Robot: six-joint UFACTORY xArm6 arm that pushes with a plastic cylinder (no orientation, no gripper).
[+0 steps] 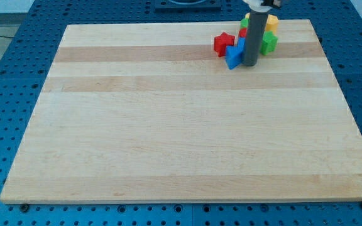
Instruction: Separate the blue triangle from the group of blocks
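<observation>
From the one camera view, the dark straight rod comes down from the view's top edge, where its pale mount is cut off, and my tip (249, 64) rests on the light wooden board (181, 138) near the board's far right corner. The rod has no jaws to open or close; it grips nothing and only presses sideways. It stands in front of the cluster of blocks and hides the middle of it, so how many blocks lie behind cannot be told.

The small blue triangle block (234, 56) sits just to the view's left of my tip, touching or nearly touching the rod. A red star-shaped block (223, 43) lies just beyond it toward the far edge, close against the blue one. On the rod's right a green block (268, 43) shows in part, shape unclear. Behind it a yellow block (271, 23) peeks out near the far edge. Slivers of another green block (245, 22) and a red piece show at the rod's left side.

A blue perforated bench (17, 75) surrounds the board.
</observation>
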